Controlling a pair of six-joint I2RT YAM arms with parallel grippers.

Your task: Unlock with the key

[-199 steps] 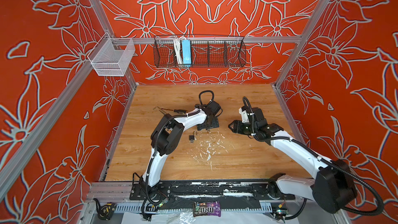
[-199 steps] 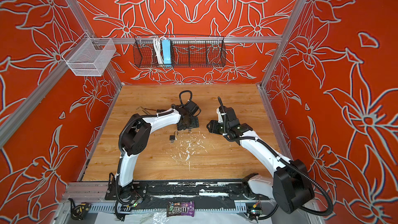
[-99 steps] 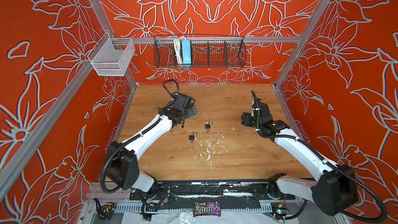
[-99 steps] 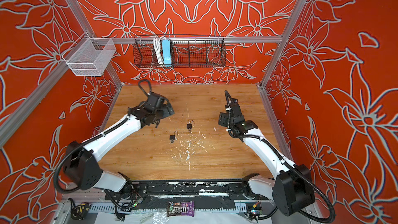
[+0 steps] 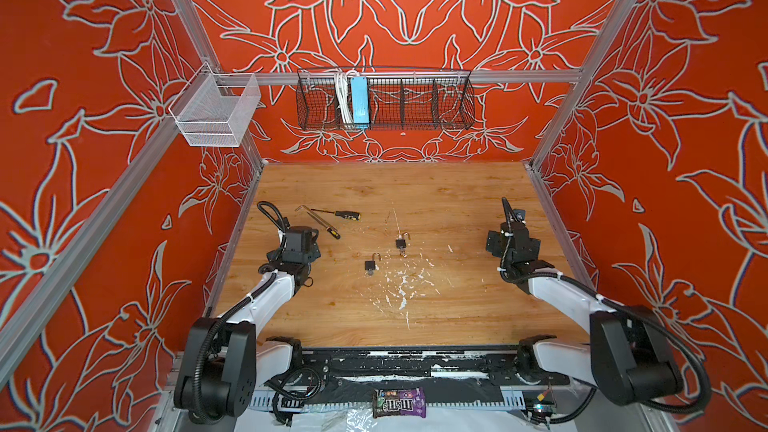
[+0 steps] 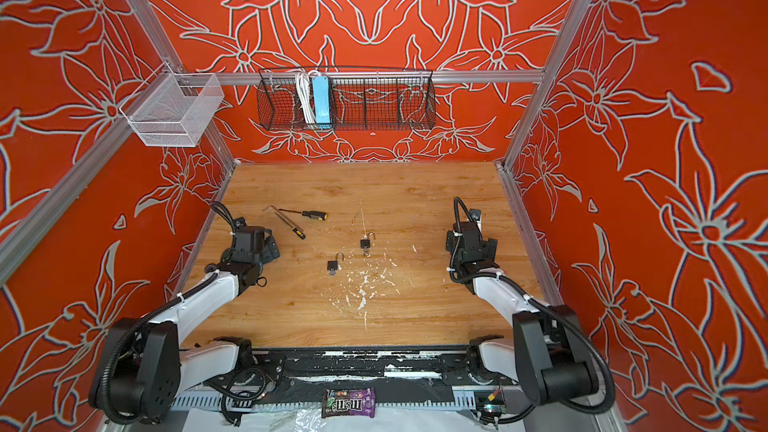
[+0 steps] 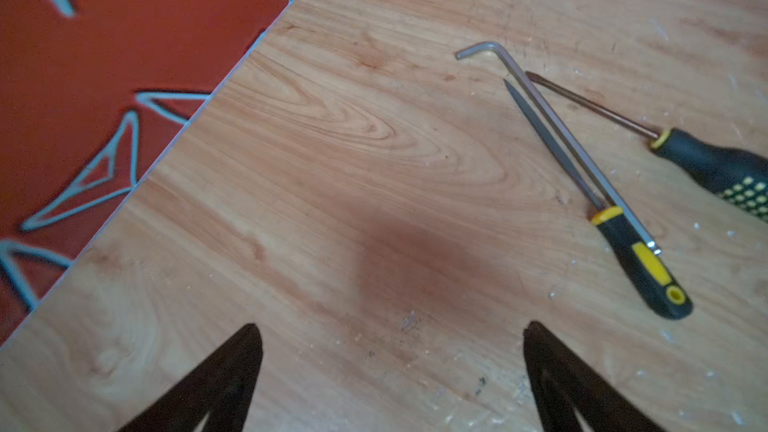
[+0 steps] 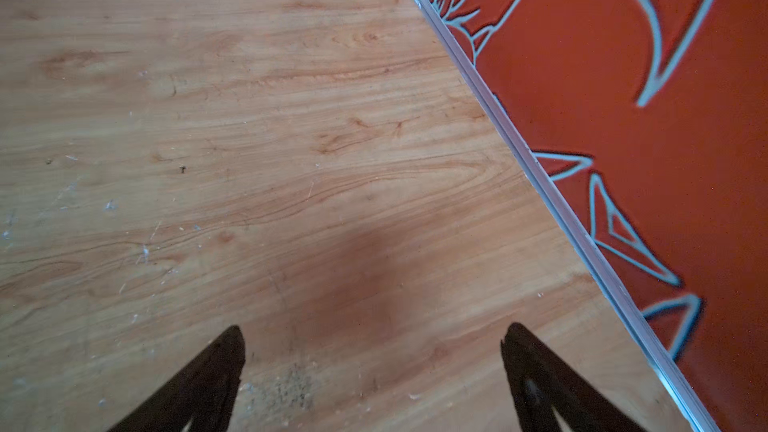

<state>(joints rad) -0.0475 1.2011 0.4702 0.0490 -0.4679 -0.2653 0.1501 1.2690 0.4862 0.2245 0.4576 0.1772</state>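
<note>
Left fingers (image 7: 232,367) spread, right fingers (image 8: 220,367) spread, each near its table (image 5: 415,322) edge

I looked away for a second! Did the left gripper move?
Yes. The left gripper has swung off the far padlock, which stayed put, and moved toward the left wall.

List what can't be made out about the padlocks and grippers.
Nearer padlock, farther padlock: too small in both top views to tell if keys are inserted; outside both wrist views.
Left gripper, right gripper: wrist views' edge cuts off all but the fingertips.
</note>
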